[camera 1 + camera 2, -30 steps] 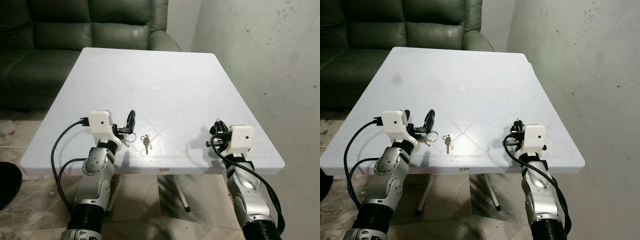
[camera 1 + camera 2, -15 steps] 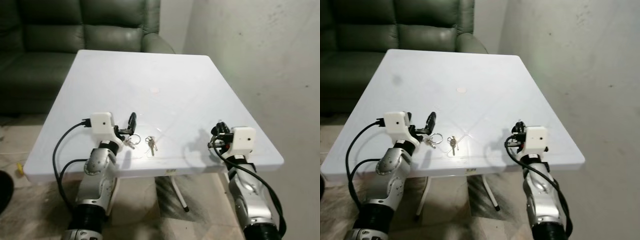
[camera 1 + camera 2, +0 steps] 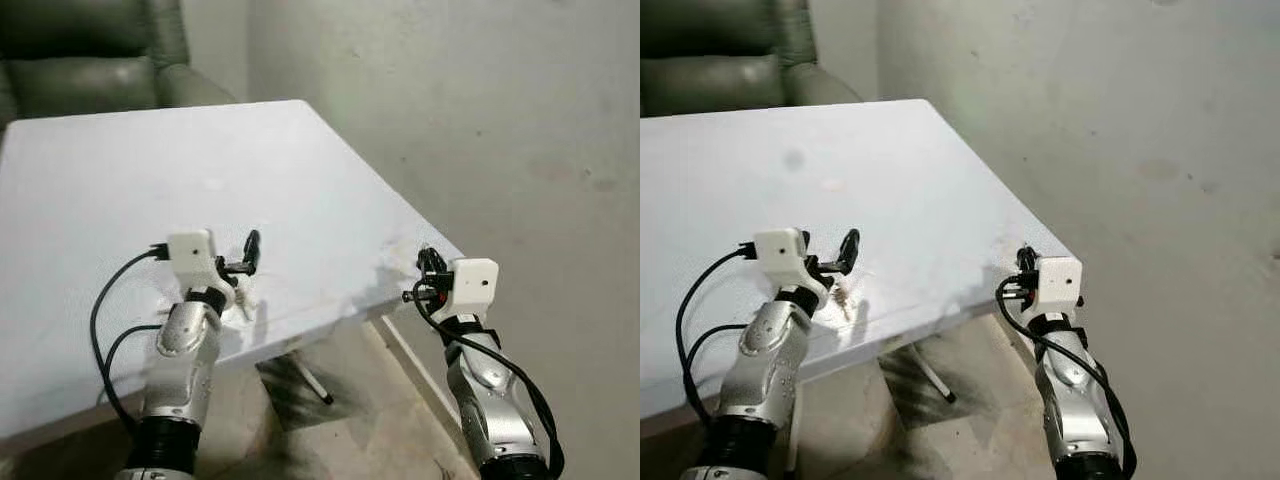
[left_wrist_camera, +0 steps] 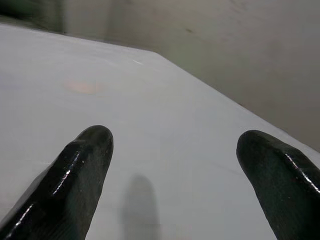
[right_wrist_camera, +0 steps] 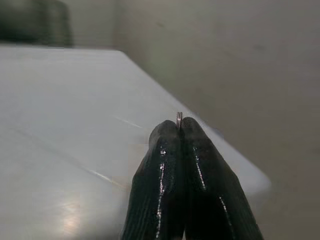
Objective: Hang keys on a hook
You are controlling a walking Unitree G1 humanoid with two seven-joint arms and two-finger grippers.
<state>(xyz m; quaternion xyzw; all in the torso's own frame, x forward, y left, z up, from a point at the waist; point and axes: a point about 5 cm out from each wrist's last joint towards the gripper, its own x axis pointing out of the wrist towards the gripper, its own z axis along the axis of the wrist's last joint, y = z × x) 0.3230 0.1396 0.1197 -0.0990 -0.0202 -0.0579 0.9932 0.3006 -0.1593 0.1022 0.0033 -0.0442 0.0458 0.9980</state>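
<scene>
We see the keys (image 3: 843, 296) as a small, pale, blurred bunch lying on the white bench (image 3: 120, 180) near its front edge, just beside the left hand (image 3: 250, 262), whose two black fingers (image 4: 80, 175) stand well apart and hold nothing. The right hand (image 5: 180, 131) hovers past the bench's right corner, fingers pressed together on a thin metal ring (image 5: 179, 119) whose edge shows at their tips
</scene>
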